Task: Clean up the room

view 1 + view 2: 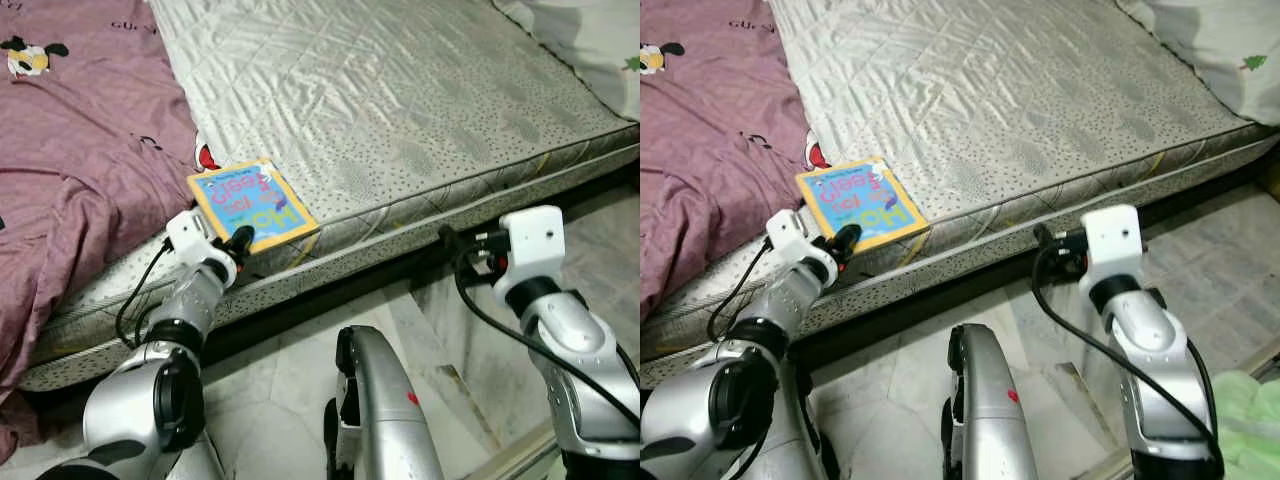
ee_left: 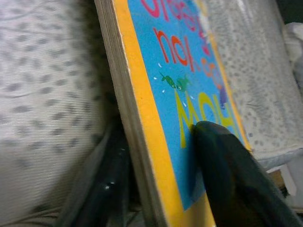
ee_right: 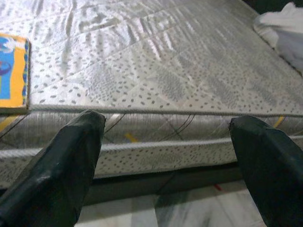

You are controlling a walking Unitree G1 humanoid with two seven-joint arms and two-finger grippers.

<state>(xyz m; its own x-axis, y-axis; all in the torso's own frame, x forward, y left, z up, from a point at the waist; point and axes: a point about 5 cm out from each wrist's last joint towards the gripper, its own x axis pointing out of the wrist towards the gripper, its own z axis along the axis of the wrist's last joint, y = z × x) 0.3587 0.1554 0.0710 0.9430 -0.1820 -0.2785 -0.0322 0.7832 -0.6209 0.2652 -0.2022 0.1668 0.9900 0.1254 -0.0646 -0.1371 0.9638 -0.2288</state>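
I have the left hand [image 1: 238,243] at the near edge of the grey quilted mattress [image 1: 420,110], its two black fingers clamped on the near-left corner of a square board book with a blue cover and yellow border [image 1: 252,205]. In the left wrist view one finger [image 2: 232,179] presses on the blue cover and the other sits under the book's edge, so the book is pinched between them. The book lies flat on the mattress, close to the near edge, just right of the rumpled mauve blanket [image 1: 80,150] that covers the left part of the bed.

My right hand [image 3: 168,165] hangs off to the right, in front of the mattress side and above the pale marble floor [image 1: 290,400]. Its fingers [image 3: 61,165] stand wide apart with nothing between them, pointing at the mattress edge, well apart from the book.

A white pillow [image 1: 1220,50] rests at the far right corner of the bed.
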